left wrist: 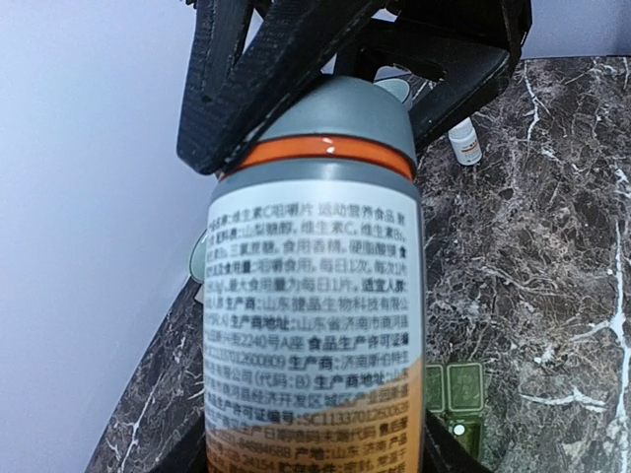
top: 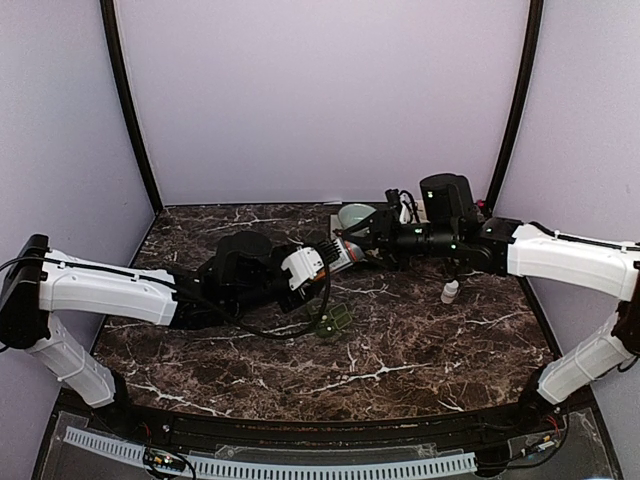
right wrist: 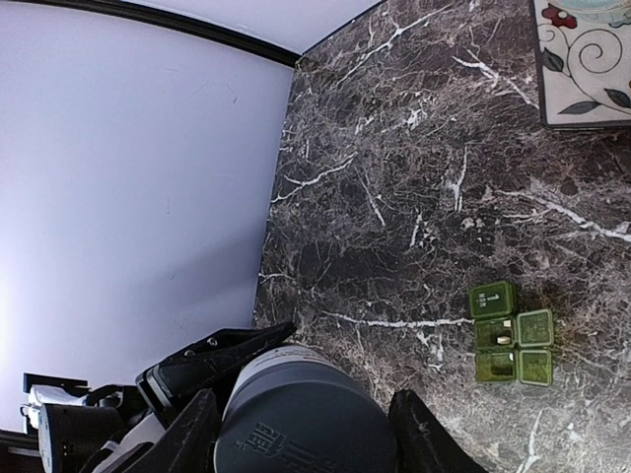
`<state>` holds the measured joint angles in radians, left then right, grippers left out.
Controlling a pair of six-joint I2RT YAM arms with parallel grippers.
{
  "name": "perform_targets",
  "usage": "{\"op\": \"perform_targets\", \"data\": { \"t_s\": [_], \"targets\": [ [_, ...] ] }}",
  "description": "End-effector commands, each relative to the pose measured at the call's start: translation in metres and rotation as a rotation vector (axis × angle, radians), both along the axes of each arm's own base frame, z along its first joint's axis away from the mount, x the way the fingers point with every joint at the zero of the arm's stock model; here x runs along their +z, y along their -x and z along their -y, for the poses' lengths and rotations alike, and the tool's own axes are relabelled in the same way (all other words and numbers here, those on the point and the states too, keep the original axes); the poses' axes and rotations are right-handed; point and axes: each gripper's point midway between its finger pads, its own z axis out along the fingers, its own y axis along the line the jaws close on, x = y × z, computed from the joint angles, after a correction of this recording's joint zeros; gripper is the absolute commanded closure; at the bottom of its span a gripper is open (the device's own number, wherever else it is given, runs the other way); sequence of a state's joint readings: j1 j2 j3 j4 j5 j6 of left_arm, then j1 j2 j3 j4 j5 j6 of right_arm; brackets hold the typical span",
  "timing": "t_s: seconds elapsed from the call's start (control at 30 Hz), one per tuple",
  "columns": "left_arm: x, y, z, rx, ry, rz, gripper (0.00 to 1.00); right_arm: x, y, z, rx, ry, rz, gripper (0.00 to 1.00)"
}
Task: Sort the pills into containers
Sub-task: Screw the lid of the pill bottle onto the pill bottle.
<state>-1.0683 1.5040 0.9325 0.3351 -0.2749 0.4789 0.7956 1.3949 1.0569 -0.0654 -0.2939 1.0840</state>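
A pill bottle [left wrist: 314, 325] with a white printed label, an orange ring and a grey cap [right wrist: 306, 419] is held above the table between both arms. My left gripper [left wrist: 315, 455] is shut on its body. My right gripper [right wrist: 301, 399] is shut on the cap, one black finger on each side. The dark-green containers [right wrist: 511, 337] lie on the marble with lids open, in front of the bottle and apart from both grippers. One small pale pill [right wrist: 503, 338] rests in a compartment. From above, the containers [top: 330, 320] lie just in front of the bottle [top: 322, 262].
A small white bottle [top: 450, 292] stands on the table under the right arm. A pale green bowl [top: 355, 213] sits on a patterned mat [right wrist: 582, 59] at the back. Lilac walls close in the dark marble table [top: 420, 350].
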Motion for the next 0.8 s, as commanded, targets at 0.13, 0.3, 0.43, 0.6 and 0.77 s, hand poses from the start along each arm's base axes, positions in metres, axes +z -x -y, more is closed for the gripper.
{"op": "perform_targets", "data": {
  "t_s": [0.13, 0.3, 0.43, 0.6, 0.77],
  "targets": [
    [0.143, 0.019, 0.001, -0.046, 0.433, 0.243, 1.00, -0.049, 0.021, 0.001, 0.046, 0.104, -0.096, 0.58],
    [0.139, 0.020, 0.002, -0.051, 0.430, 0.216, 1.00, -0.023, 0.016, 0.008, 0.023, 0.094, 0.005, 0.41],
    [0.134, 0.020, 0.003, -0.053, 0.421, 0.190, 1.00, 0.003, 0.013, 0.016, -0.003, 0.072, 0.110, 0.27],
    [0.129, 0.020, 0.004, -0.053, 0.411, 0.162, 1.00, 0.032, 0.013, 0.027, -0.022, 0.054, 0.223, 0.21],
    [0.126, 0.018, 0.007, -0.075, 0.411, 0.100, 1.00, 0.050, 0.017, 0.037, -0.023, 0.055, 0.316, 0.19]
  ]
}}
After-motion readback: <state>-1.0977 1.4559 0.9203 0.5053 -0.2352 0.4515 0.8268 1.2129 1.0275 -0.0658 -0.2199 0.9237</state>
